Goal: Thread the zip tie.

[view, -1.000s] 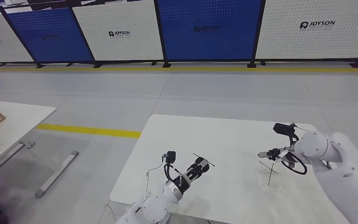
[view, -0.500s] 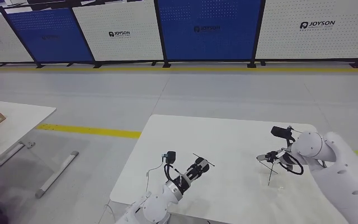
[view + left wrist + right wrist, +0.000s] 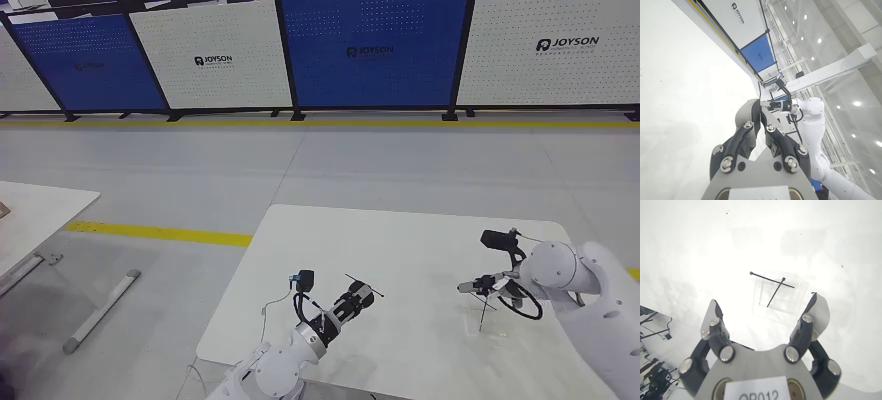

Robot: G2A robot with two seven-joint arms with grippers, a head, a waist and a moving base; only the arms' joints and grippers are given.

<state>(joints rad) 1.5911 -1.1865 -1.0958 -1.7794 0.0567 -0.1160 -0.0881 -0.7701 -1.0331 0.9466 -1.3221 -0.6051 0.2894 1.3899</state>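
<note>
Right gripper point(image 3: 765, 298) spread wide above two crossed zip ties point(image 3: 772, 280) on clear block point(image 3: 791, 298), toward right edge of table point(image 3: 400, 240). Light, springy, slick, I judge; pinch mid-strap. Left gripper point(image 3: 364, 291) clamps third tie point(image 3: 350, 278).

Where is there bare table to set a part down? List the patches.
Free: the far strip of the table beyond both hands, and the wide middle between the left hand and the right hand. Crowded: the clear block bearing two crossed zip ties, by the right hand.
</note>
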